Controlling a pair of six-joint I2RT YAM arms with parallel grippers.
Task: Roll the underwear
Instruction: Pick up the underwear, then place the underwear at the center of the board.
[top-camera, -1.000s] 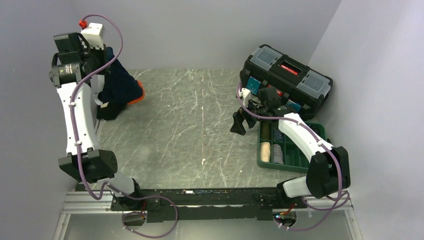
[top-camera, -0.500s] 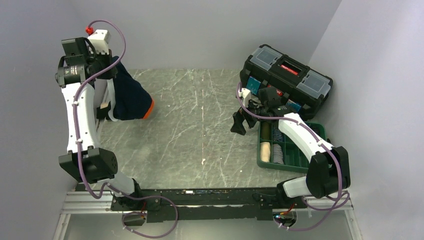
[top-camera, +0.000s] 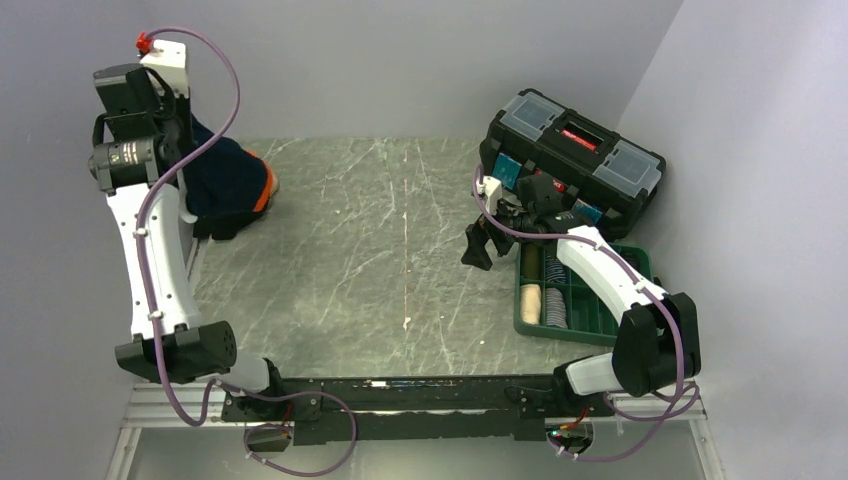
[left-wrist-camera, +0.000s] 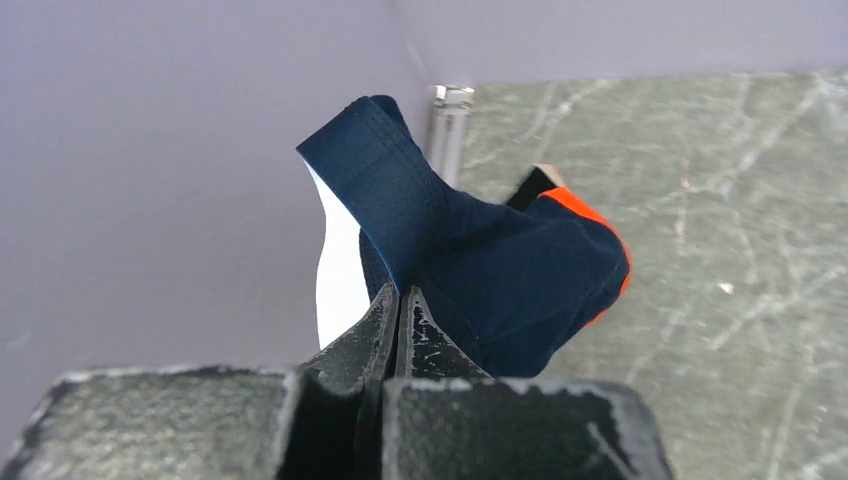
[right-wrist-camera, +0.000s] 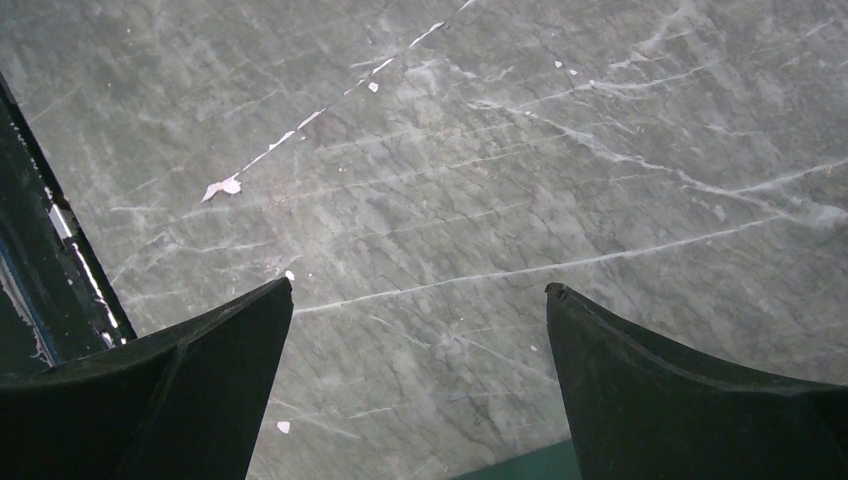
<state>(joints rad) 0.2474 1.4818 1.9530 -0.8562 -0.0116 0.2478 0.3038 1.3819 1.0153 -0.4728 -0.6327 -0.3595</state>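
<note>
The dark navy underwear (top-camera: 228, 176) with an orange-edged waistband hangs in the air at the far left, close to the wall. My left gripper (left-wrist-camera: 400, 292) is shut on a fold of the underwear (left-wrist-camera: 500, 260), pinching its navy cloth between the tips. A black cloth with a tan edge (top-camera: 214, 226) lies on the table under it. My right gripper (top-camera: 478, 246) hovers open over bare table left of the green tray, and the right wrist view shows nothing between the right gripper's (right-wrist-camera: 420, 292) fingers.
A green compartment tray (top-camera: 590, 322) at the right holds a striped roll (top-camera: 556, 300) and a cream roll (top-camera: 530, 285). Behind it stands a black toolbox (top-camera: 570, 150) with a red latch. Grey walls close in the left, back and right.
My left arm swung the navy underwear out to the right, then back left and higher toward the wall. The right arm has not moved.
</note>
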